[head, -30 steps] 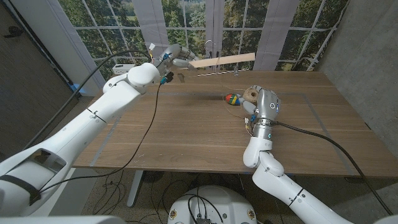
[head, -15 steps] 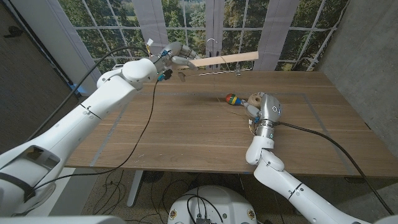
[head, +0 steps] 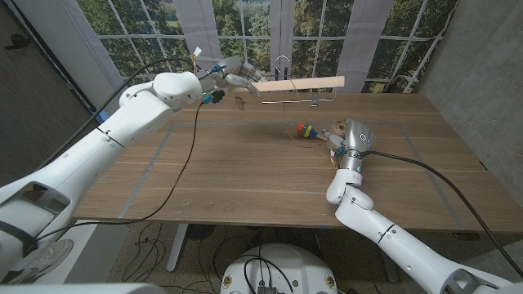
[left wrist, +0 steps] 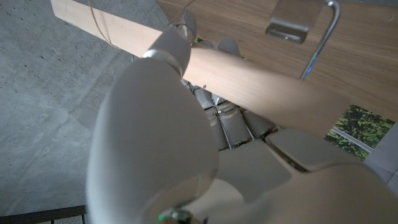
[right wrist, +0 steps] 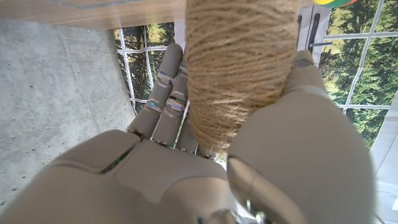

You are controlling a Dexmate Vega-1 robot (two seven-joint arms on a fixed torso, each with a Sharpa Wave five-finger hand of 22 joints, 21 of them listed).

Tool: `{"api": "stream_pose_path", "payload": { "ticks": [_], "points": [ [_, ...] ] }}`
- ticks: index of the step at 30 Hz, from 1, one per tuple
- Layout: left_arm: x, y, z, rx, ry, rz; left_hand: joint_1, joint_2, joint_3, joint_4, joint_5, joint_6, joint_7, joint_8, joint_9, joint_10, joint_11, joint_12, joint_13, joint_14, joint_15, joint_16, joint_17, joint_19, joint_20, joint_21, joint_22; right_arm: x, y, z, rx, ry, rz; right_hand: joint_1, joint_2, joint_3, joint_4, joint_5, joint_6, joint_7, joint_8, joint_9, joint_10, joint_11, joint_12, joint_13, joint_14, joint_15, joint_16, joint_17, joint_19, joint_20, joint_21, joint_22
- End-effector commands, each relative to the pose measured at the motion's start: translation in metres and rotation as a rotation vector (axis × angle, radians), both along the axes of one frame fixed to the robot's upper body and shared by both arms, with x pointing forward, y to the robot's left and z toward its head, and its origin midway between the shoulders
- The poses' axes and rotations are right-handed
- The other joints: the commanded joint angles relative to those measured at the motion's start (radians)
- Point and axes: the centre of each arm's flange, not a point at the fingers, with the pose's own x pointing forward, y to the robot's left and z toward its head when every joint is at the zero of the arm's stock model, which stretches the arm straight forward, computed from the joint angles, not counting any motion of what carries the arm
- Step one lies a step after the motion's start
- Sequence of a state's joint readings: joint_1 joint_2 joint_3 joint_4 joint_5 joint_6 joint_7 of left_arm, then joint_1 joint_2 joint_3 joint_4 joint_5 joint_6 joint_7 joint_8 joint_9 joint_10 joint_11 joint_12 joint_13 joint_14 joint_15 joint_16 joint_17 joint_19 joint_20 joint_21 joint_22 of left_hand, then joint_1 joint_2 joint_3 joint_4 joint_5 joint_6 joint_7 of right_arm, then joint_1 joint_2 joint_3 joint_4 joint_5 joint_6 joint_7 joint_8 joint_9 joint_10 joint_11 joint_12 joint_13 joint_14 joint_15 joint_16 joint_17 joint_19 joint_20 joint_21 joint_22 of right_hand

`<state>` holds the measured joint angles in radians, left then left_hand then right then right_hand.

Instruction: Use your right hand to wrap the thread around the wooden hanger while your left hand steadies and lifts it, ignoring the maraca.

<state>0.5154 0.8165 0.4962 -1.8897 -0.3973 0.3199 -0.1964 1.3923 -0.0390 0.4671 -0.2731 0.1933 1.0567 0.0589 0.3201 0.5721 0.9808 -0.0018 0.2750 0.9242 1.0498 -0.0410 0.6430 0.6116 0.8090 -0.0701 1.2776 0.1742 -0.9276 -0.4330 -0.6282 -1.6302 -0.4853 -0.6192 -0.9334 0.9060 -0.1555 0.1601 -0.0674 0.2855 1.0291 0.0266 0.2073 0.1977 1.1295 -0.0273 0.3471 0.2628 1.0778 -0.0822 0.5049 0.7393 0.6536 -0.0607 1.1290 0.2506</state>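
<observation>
Left hand (head: 231, 76) grips one end of wooden hanger (head: 302, 84), held level above table's (head: 245, 171) far edge, freeing the bar for winding. Right hand (head: 347, 140) low on table, closed on thread spool (head: 335, 131), maraca (head: 306, 130) just beside; open wood all around.

Left wrist view: fingers (left wrist: 180, 37) clamp the bar; thread (left wrist: 93, 15) crosses it near the far end.

Right wrist view: fingers (right wrist: 165, 93) and thumb pinch the spool.

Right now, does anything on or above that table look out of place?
Only the colourful maraca, lying loose on the table beside the right hand. The wooden hanger is in the air because the left hand holds it.
</observation>
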Motion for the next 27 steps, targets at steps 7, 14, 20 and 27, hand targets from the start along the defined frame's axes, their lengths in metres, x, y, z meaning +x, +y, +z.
{"api": "stream_pose_path", "payload": {
  "ticks": [7, 14, 20, 27],
  "points": [
    [-0.001, 0.002, -0.003, 0.126, 0.088, -0.07, -0.042, 0.17, 0.155, 0.126, 0.007, 0.009, -0.001, -0.004, 0.005, 0.007, -0.004, -0.005, 0.003, 0.248, -0.156, 0.046, 0.18, 0.032, -0.136, 0.18, 0.006, 0.011, -0.018, 0.062, -0.059, -0.068, -0.048, 0.304, 0.3, -0.009, 0.002, 0.007, 0.087, -0.082, -0.001, 0.003, 0.017, -0.009, -0.008, 0.007, 0.119, -0.138, -0.008, 0.006, -0.009, -0.127, 0.018, -0.01],
    [-0.003, -0.002, -0.005, 0.179, 0.101, -0.083, -0.042, 0.17, 0.154, 0.125, 0.008, 0.012, -0.002, -0.007, 0.005, 0.011, -0.004, -0.01, -0.001, 0.245, -0.157, 0.044, 0.18, 0.031, -0.136, 0.18, 0.006, 0.012, -0.022, 0.079, -0.065, -0.092, -0.068, 0.305, 0.299, -0.012, 0.003, 0.008, 0.089, -0.08, -0.001, 0.003, 0.019, -0.011, -0.011, 0.01, 0.119, -0.138, -0.011, 0.008, -0.012, -0.128, 0.023, -0.016],
    [-0.006, -0.004, -0.008, 0.214, 0.112, -0.08, -0.042, 0.17, 0.154, 0.125, 0.008, 0.012, -0.002, -0.009, 0.008, 0.009, -0.004, -0.011, 0.005, 0.244, -0.157, 0.045, 0.183, 0.031, -0.136, 0.18, 0.006, 0.01, -0.023, 0.091, -0.059, -0.131, -0.075, 0.306, 0.3, -0.014, 0.003, 0.009, 0.089, -0.082, -0.001, 0.003, 0.021, -0.009, -0.013, 0.012, 0.119, -0.138, -0.013, 0.009, -0.012, -0.129, 0.027, -0.019],
    [-0.008, -0.005, -0.012, 0.244, 0.125, -0.072, -0.043, 0.17, 0.154, 0.125, 0.008, 0.013, -0.002, -0.013, 0.01, 0.01, -0.004, -0.014, 0.006, 0.247, -0.16, 0.044, 0.179, 0.031, -0.137, 0.179, 0.006, 0.004, -0.02, 0.108, -0.113, -0.161, -0.069, 0.306, 0.3, -0.017, 0.005, 0.009, 0.088, -0.082, -0.002, 0.003, 0.02, -0.014, -0.018, 0.014, 0.12, -0.138, -0.017, 0.01, -0.014, -0.13, 0.033, -0.025]
  ]
}}
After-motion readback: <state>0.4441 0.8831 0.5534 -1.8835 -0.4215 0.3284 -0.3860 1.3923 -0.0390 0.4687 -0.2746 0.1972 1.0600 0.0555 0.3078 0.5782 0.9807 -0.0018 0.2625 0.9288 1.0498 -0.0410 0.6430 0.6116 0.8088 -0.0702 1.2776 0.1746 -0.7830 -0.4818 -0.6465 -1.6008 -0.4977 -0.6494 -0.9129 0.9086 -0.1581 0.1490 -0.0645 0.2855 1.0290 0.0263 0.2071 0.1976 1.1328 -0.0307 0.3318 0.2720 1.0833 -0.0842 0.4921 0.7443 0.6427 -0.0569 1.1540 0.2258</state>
